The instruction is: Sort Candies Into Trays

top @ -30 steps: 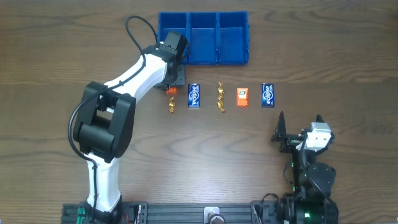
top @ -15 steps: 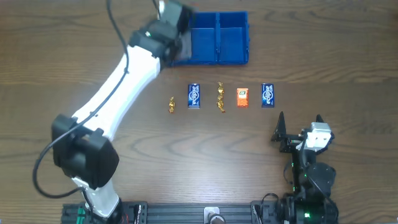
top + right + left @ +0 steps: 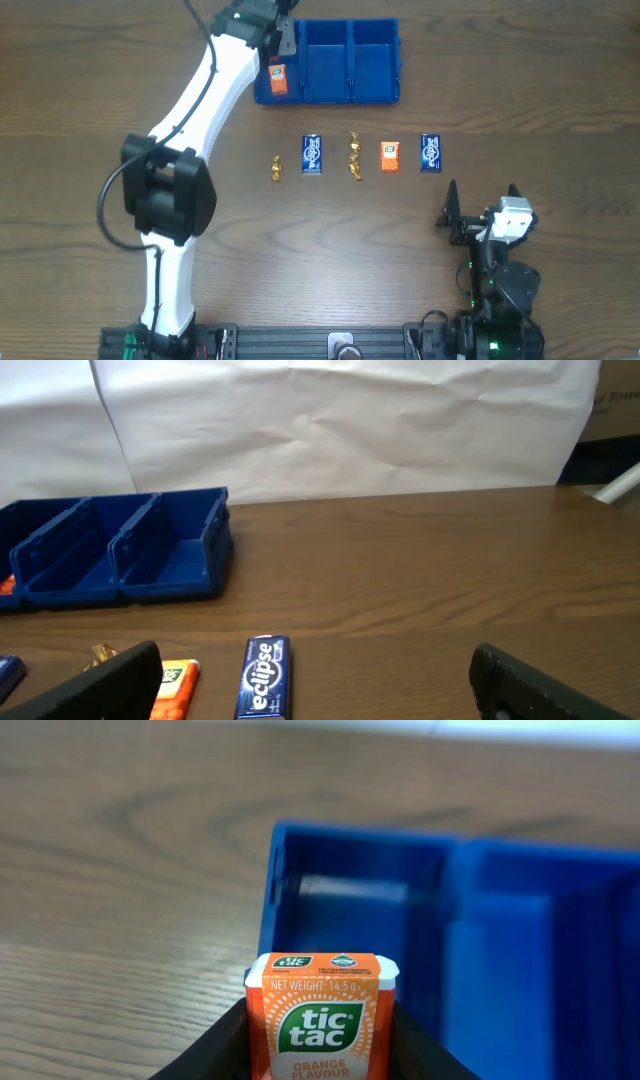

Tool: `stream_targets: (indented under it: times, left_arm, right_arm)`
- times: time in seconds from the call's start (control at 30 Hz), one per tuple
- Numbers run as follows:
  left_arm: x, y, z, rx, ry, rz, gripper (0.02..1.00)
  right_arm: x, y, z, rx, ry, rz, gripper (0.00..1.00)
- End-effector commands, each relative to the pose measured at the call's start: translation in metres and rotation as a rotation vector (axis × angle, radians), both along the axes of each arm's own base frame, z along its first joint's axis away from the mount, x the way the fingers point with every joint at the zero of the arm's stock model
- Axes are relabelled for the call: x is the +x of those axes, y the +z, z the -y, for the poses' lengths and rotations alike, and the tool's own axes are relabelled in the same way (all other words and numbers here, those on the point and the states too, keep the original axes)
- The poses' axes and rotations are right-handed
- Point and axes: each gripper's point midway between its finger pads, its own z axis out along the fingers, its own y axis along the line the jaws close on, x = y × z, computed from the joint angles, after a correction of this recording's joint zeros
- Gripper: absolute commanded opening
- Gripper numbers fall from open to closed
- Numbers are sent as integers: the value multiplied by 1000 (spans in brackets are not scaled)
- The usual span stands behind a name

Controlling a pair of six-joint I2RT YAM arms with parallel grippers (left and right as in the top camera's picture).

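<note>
Tray (image 3: 340, 96) of blue plastic near far edge of table (image 3: 560, 110), three compartments side by side. Left claw (image 3: 320, 1038) closed on orange box (image 3: 278, 81), fingers (image 3: 215, 1055) pressed against both its flanks, label upright and facing wrist camera. Held at tray's left compartment, just by its near wall; cannot tell whether clear of compartment floor or touching it. Left arm (image 3: 215, 95) stretched from near edge up to tray's left end.

Between tray and near edge, a row of loose candies flat on the wood, each apart from the next: gold sweet (image 3: 276, 169) at left end, then blue pack (image 3: 312, 154), gold pair (image 3: 354, 158) one beyond the other, second orange box (image 3: 389, 156), second blue pack (image 3: 430, 153) at right end.

Right claw (image 3: 478, 205) spread wide with nothing between its fingers, well above near-right part of table, short of the row, pointed toward second blue pack and second orange box
</note>
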Motion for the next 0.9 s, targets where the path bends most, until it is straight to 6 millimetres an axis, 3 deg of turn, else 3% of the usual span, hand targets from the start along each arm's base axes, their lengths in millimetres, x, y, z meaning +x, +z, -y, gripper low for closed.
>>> stream_targets:
  times: [0.03,0.77,0.83,0.9]
  left_arm:
    - [4,-8,-2,-4,-17,-16,314]
    - [6,-20,14,-69,-62,-34,360]
    - [6,-20,14,-66,-65,-34,432]
    - [6,-20,14,-66,-65,-34,581]
  right_arm:
    - [0,-2,4,12,-20,1,998]
    - [0,-2,4,12,-20,1,998]
    - [0,-2,4,12,-20,1,998]
    - [0,-2,4,12,-20,1,998]
